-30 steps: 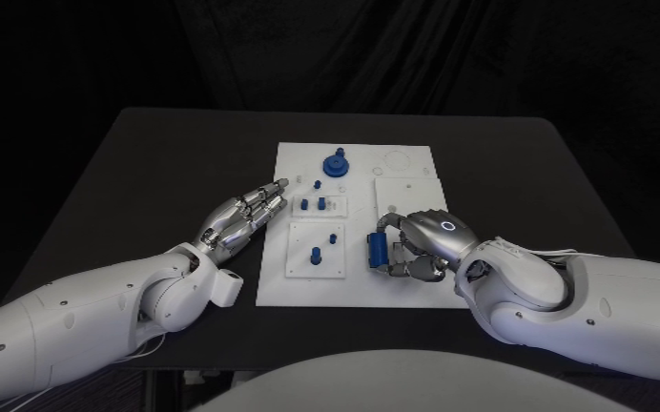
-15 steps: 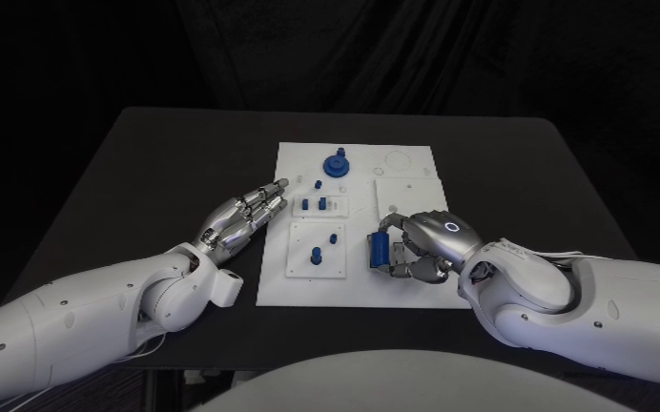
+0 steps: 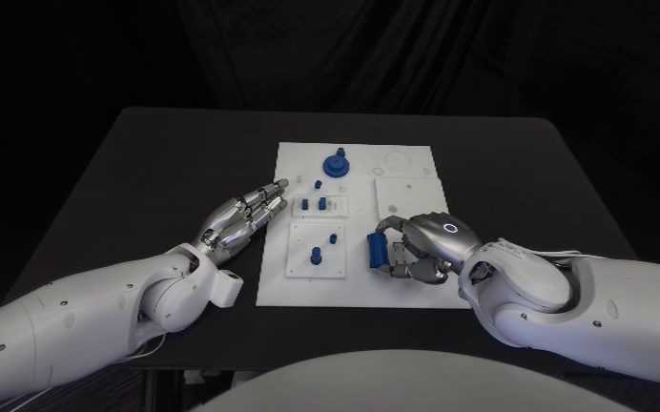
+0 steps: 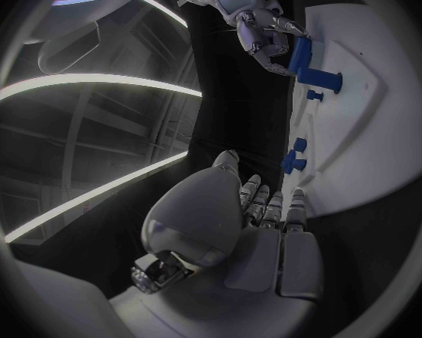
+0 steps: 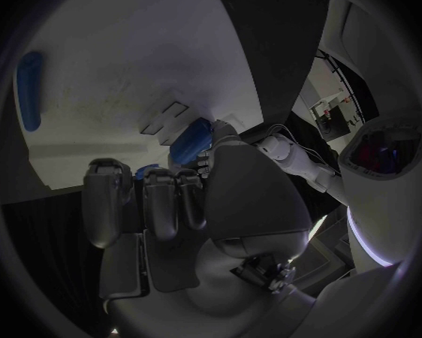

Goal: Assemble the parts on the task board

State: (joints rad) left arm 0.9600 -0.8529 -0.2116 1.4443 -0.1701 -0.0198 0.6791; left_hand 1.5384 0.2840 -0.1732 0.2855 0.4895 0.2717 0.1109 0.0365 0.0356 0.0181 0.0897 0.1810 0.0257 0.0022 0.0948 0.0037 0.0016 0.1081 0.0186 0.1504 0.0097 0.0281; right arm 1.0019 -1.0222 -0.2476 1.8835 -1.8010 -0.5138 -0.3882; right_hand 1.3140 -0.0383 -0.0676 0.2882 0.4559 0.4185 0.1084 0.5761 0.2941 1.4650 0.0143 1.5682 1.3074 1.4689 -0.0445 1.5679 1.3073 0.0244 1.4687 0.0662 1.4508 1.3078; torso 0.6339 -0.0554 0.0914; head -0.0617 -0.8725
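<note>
A blue part (image 3: 376,249) is grasped by the right hand (image 3: 423,243) over the task board (image 3: 413,204); the left hand (image 3: 248,212) is held released, fingers extended.

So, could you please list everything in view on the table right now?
table: one, black, under everything.
task board: one, white, middle of the table.
round part: one, blue, far end of the board.
small parts: several, blue, standing in the board's left side; exact count unclear.
long part: one, blue, held at the board's near right.
left robot hand: silver, fingers straight, at the board's left edge, holding nothing.
right robot hand: silver, gripping the long part.
</note>
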